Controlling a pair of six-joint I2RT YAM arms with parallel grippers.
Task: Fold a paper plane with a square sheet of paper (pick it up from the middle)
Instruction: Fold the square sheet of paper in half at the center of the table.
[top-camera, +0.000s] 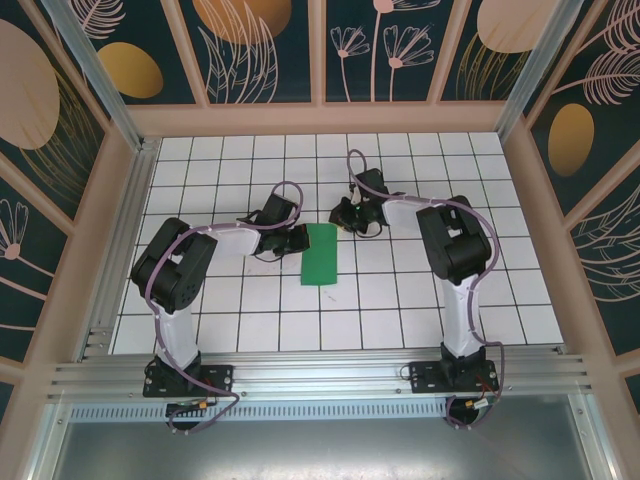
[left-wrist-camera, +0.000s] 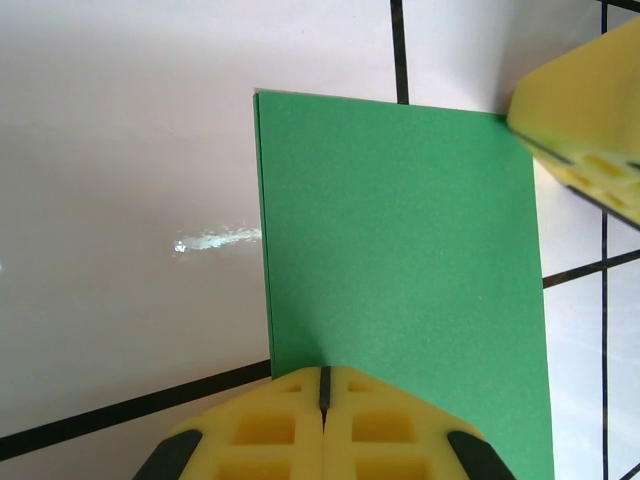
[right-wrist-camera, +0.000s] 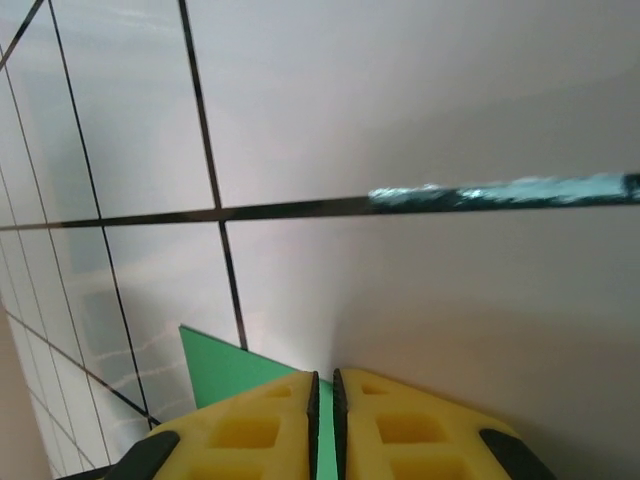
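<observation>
- Green, thin and matte, the sheet of paper (top-camera: 321, 254) lies flat as a narrow rectangle with crisp, straight edges, mid-table between my two pincers.
- My left arm reaches in low from the left, elbow bent. My left pincer (left-wrist-camera: 324, 372) is closed tight, and its yellow, waffle-moulded pads (left-wrist-camera: 270, 430) meet over the sheet's near edge.
- My right arm bends in from the right. My right pincer (right-wrist-camera: 323, 375) is all but closed, a thin slit between its pads, at the sheet's far corner.
- Glossy white table (top-camera: 400, 290), ruled with black grid lines.
</observation>
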